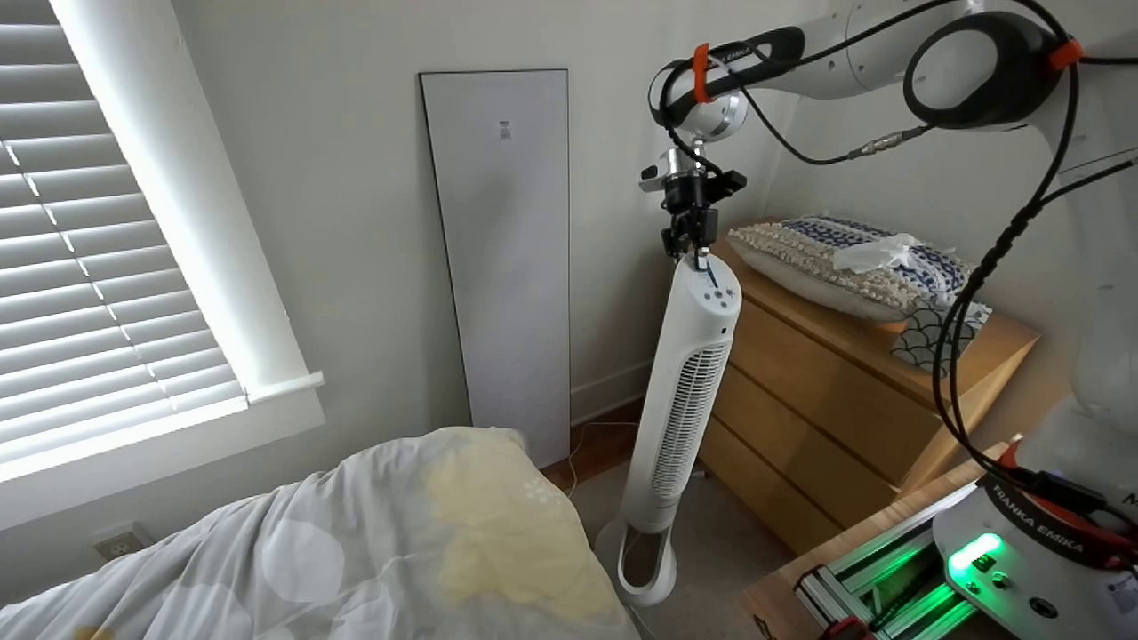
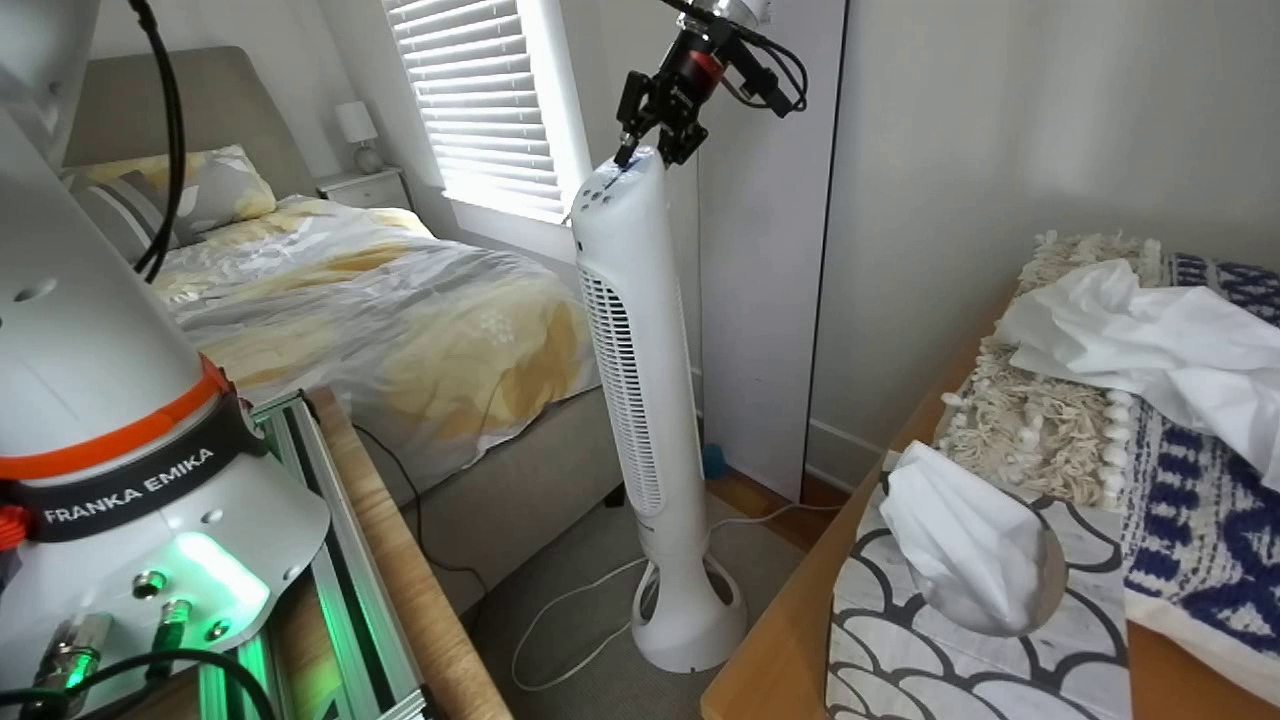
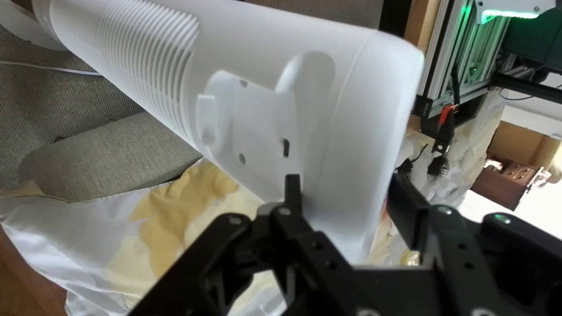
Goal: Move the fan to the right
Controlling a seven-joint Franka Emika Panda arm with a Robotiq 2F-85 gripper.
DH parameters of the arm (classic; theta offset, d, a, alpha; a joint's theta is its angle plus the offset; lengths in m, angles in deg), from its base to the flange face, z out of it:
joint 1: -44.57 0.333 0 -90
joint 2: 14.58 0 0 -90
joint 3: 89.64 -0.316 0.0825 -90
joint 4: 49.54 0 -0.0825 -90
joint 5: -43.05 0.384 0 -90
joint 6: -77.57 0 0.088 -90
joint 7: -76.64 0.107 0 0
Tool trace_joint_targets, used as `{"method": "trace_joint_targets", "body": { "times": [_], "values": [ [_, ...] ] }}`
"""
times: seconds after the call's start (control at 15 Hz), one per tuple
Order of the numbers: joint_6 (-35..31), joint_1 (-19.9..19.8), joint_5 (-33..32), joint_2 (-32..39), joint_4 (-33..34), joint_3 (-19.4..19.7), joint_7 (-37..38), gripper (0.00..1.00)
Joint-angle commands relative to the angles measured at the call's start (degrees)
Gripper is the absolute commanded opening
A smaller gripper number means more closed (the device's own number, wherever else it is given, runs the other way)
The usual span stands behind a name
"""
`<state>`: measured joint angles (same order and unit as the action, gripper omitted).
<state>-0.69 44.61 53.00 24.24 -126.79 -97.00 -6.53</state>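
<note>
Clasps the white tower fan by its top in the hand, between bed and counter. In an exterior view, at four o'clock from the fan, shows a scallop-patterned box with white tissue in it; at nine, reads "FRANKA EMIKA" on a black band. At eleven in an exterior view, bears a label, too small to read, on the white panel.

Pale walls, bright window blinds
</note>
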Motion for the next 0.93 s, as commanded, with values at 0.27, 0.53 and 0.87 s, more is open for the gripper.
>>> {"method": "trace_joint_targets", "body": {
  "times": [0.27, 0.53, 0.87],
  "values": [
    [8.85, -0.33, 0.04, 1.48, 5.56, -0.79, 2.92, 0.25],
    [12.55, -0.03, 0.39, 1.88, 7.02, -1.25, 4.82, 0.23],
    [16.86, -0.66, 2.73, 3.09, 9.42, -2.13, 6.28, 0.21]
  ]
}}
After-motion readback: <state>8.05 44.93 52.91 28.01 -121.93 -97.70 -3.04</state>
